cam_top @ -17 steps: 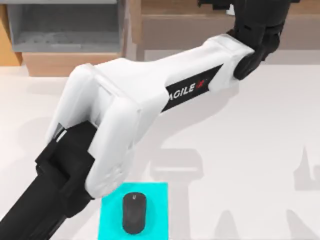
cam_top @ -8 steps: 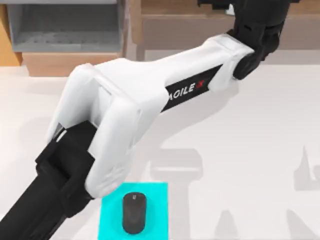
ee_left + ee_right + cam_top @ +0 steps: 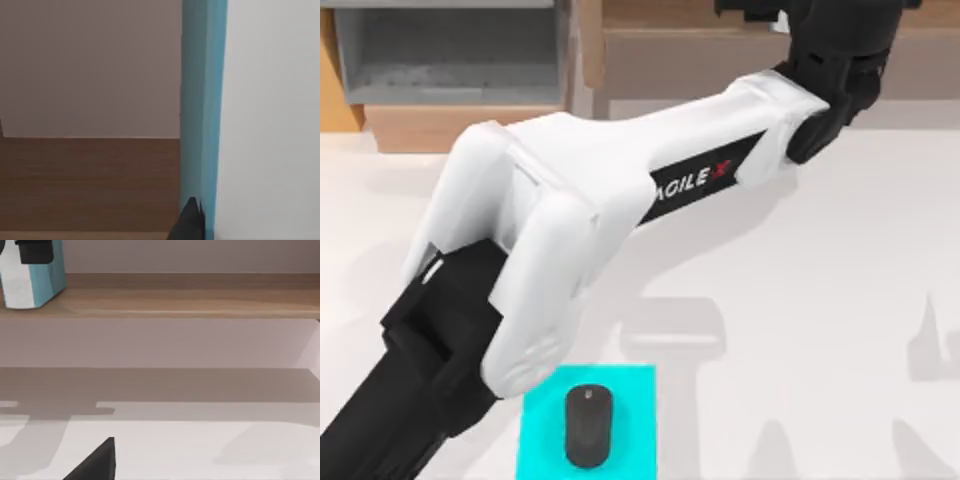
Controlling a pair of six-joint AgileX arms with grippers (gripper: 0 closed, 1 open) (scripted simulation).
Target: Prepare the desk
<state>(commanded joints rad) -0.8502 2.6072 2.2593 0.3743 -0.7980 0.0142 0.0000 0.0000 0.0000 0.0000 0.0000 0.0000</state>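
Observation:
The white desk (image 3: 800,280) spans the top view. My left arm reaches from the near left across it to the wooden shelf (image 3: 720,45) at the back right. In the right wrist view my left gripper (image 3: 32,251) sits at the top of an upright teal-and-white box (image 3: 35,282) standing on that shelf (image 3: 190,302). The left wrist view shows this box (image 3: 205,100) very close, with a dark part of the left gripper (image 3: 190,222) against its teal face. A dark part of my right gripper (image 3: 95,465) hangs low over the desk (image 3: 200,450), facing the shelf.
A black mouse (image 3: 588,427) lies on a cyan pad (image 3: 635,400) at the desk's near edge, just beside the left arm's elbow. A grey-lined open box unit (image 3: 450,50) stands at the back left.
The left arm's elbow has shifted slightly left and toward the near edge. Its wrist stays over the shelf. Mouse and pad have not moved.

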